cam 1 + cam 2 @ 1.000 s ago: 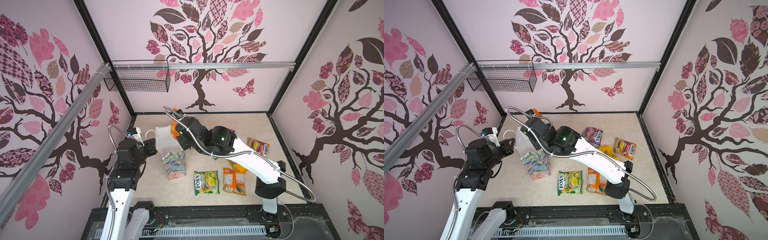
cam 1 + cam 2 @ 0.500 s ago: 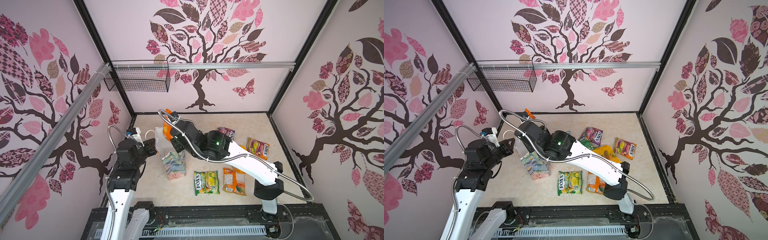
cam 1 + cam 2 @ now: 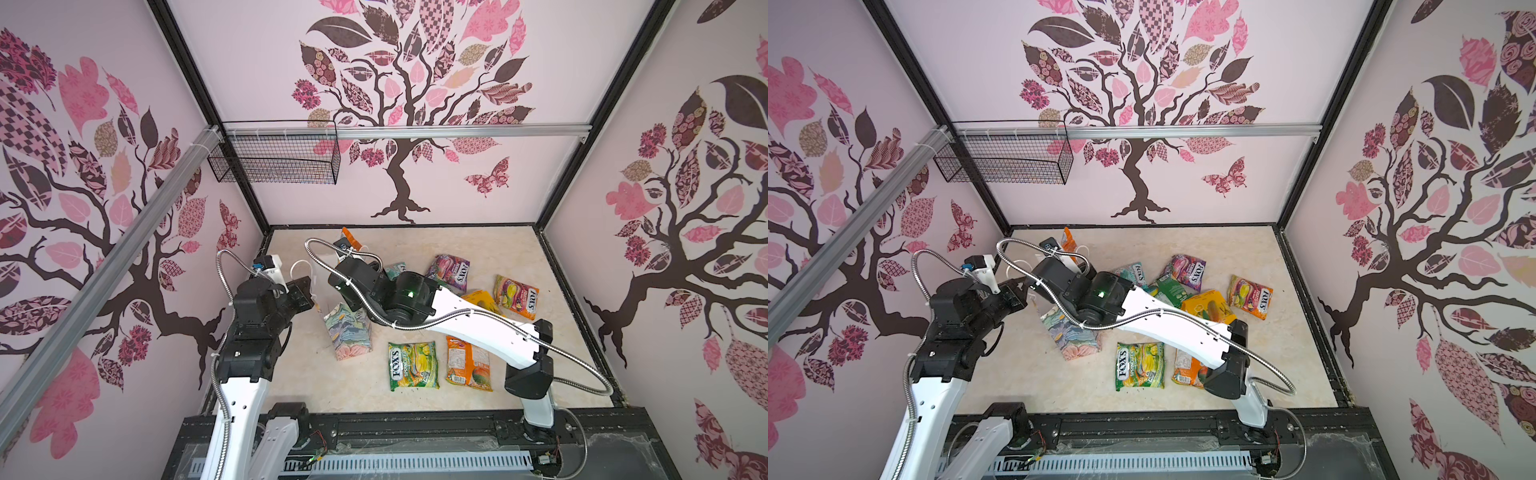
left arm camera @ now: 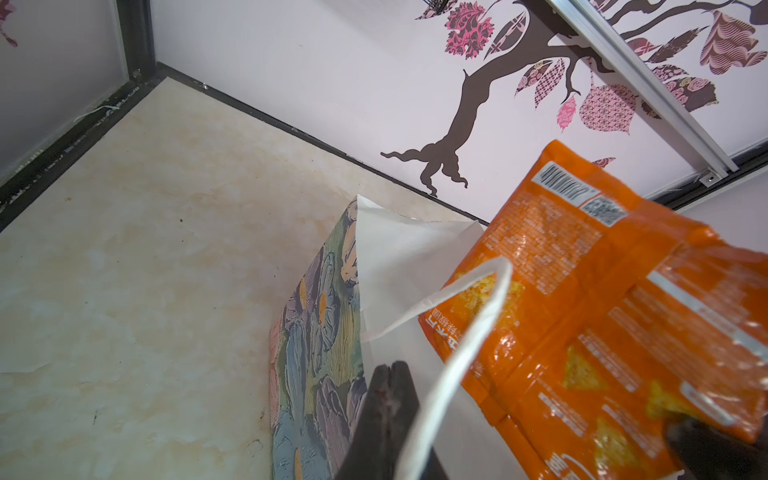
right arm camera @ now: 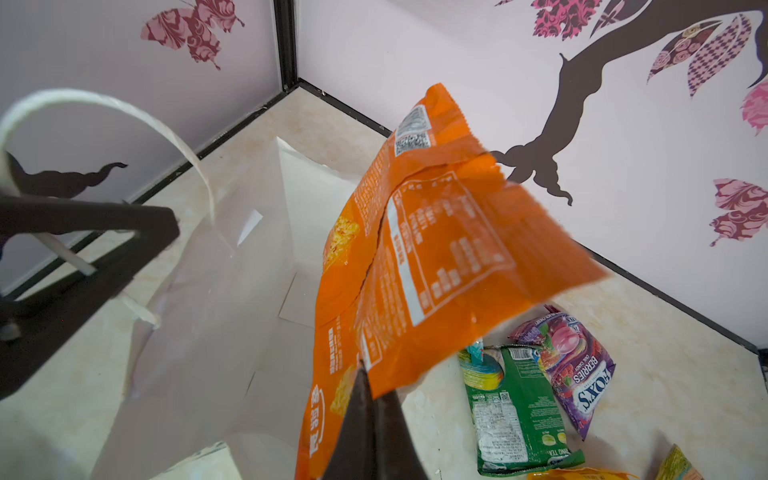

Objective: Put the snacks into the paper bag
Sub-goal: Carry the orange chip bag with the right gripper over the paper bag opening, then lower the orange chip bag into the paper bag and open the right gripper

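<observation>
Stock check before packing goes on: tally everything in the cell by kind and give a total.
Snack pouches on the floor: 7
Orange snack pouch held by the right gripper: 1
Floral paper bag: 1
Black wire basket: 1
Total: 10
</observation>
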Robot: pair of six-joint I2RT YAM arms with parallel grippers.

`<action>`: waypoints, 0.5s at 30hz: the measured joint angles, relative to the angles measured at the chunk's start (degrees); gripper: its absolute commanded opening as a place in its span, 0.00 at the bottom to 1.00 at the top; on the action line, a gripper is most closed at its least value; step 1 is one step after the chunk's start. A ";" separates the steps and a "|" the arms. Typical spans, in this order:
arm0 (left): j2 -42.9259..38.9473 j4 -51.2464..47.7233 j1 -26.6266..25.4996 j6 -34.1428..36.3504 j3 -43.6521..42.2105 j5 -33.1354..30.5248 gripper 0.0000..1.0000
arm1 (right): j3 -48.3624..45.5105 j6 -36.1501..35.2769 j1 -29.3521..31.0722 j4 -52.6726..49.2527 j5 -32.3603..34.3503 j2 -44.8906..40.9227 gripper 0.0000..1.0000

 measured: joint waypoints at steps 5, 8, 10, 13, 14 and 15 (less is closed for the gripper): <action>-0.02 -0.04 0.00 0.44 0.00 -0.20 0.04 | -3.69 -0.33 0.00 4.00 2.47 -0.17 0.00; -0.09 -0.02 0.00 0.61 0.00 -0.20 0.03 | -7.39 -0.52 -0.02 7.80 3.48 -0.48 0.00; -0.15 -0.02 -0.02 0.66 0.00 -0.17 0.03 | -9.64 -0.59 -0.07 9.46 3.85 -0.48 0.00; -0.24 -0.04 0.00 0.68 0.00 -0.17 0.03 | -12.07 -0.61 -0.07 11.23 4.33 -0.48 0.00; -0.28 -0.02 0.00 0.68 0.00 -0.17 0.03 | -12.50 -0.59 -0.07 11.67 4.48 -0.48 0.00; -0.31 -0.02 0.00 0.68 0.00 -0.17 0.03 | -12.94 -0.59 -0.09 12.17 4.66 -0.48 0.00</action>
